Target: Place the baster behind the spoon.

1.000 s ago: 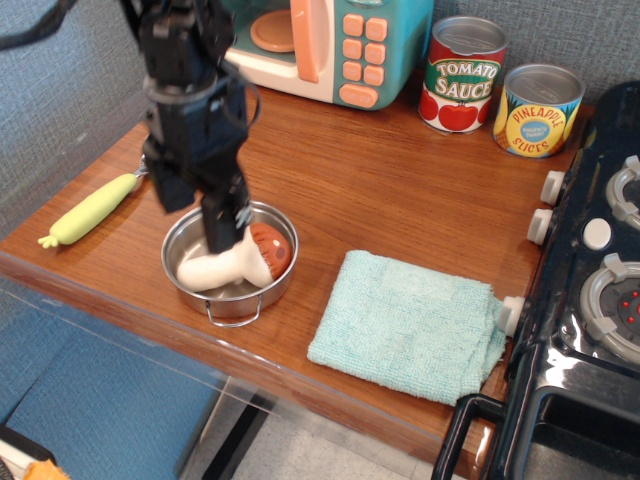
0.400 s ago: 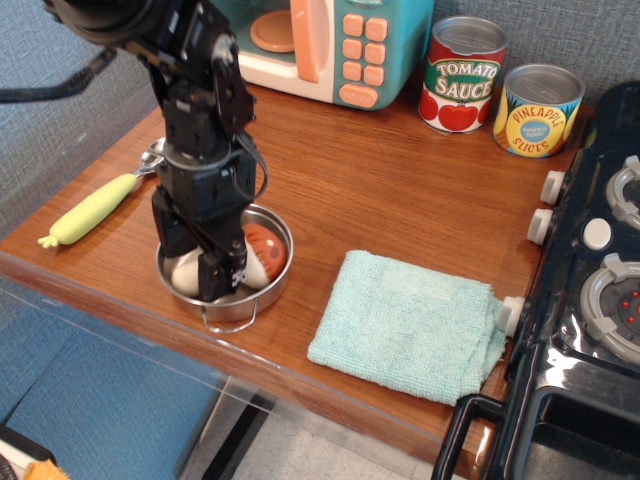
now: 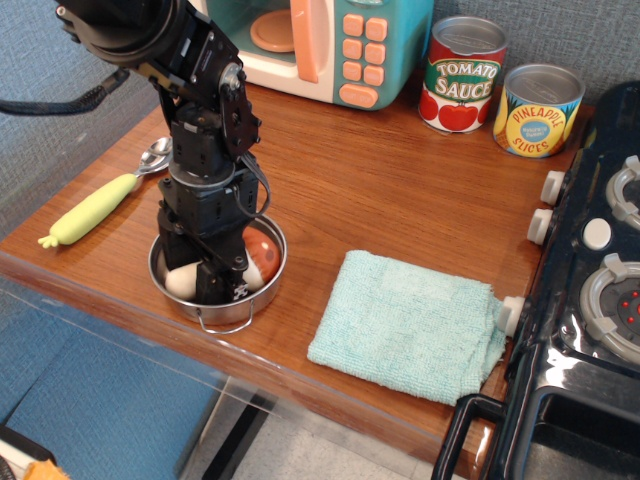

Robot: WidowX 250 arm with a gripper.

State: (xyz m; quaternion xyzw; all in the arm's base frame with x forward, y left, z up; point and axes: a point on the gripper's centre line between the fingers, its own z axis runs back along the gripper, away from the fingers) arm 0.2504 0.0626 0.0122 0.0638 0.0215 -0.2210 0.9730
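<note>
We are reaching our gripper (image 3: 222, 285) into the pot (image 3: 262, 297) near the table's front edge for the baster (image 3: 258, 250); we cannot tell whether it is squeezing yet. Next we lift it behind the spoon (image 3: 105, 203).

1. "TOMATO SAUCE" in white letters on the red and green can (image 3: 461, 75), with a picture of a tomato under the words.
2. "PINEAPPLE SLICES" in blue and red letters on the yellow can (image 3: 537, 111) just beside it.

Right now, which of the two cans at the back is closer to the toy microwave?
The tomato sauce can, red and white, standing right beside the microwave. The yellow pineapple slices can sits farther right, near the stove.
</note>
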